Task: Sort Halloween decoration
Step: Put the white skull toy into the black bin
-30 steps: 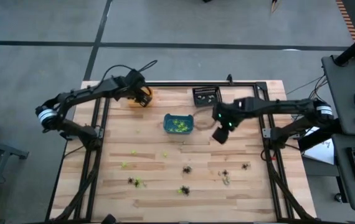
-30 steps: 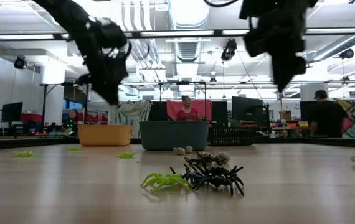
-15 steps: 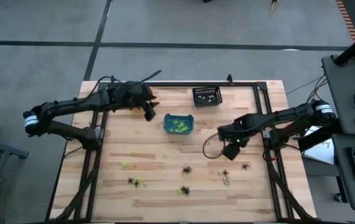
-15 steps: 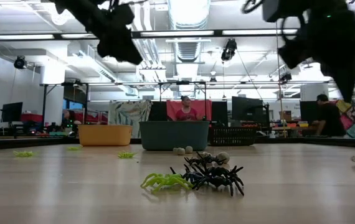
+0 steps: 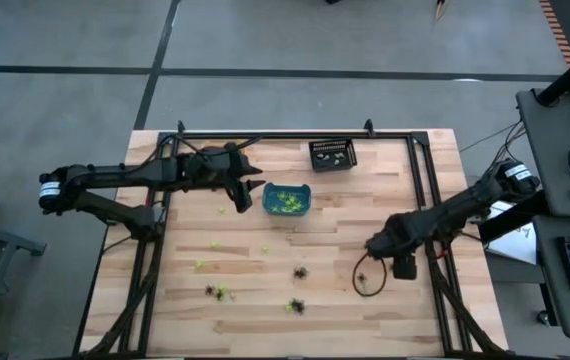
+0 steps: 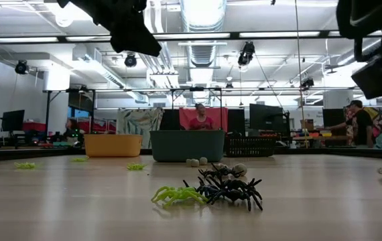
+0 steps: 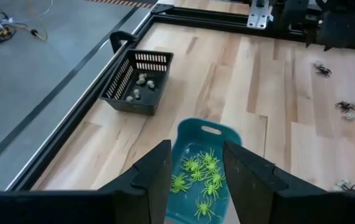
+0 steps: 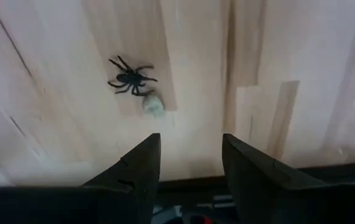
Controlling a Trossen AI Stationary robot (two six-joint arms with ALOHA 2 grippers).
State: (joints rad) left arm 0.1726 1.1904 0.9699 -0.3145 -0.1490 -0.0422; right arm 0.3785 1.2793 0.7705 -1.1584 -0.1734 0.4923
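From above, the wooden plank desk (image 5: 265, 290) has a black metal frame along its far and side edges. The teal bin (image 5: 286, 199) sits near the middle, holding lime green spiders (image 5: 285, 203); the black mesh basket (image 5: 331, 155) stands beyond it near the far rail. The left gripper (image 5: 241, 194) hangs just left of the teal bin, empty, its jaws parted. The right gripper (image 5: 374, 246) hangs well to the right of the bin and nearer the front edge, over bare wood. Loose green spiders and black spiders (image 5: 299, 272) lie scattered on the near side of the bin, with open wood between them.

At desk height, a green spider (image 6: 176, 195) lies touching a clump of black spiders (image 6: 230, 189) in front of the teal bin (image 6: 187, 145). An orange bin (image 6: 112, 144) stands left of it. People stand in the room behind.

The left wrist view looks down past two dark fingers (image 7: 154, 176), spread apart with nothing between them, at the rounded teal bin (image 7: 201, 132) with its slotted handle and green spiders (image 7: 200, 178) inside; the basket (image 7: 137, 81) beside it holds small pale pieces (image 7: 141, 79).

The right wrist view shows spread, empty fingers (image 8: 139, 165) above a black spider (image 8: 130, 79) touching a pale grey blob (image 8: 153, 104) on smooth light wood.
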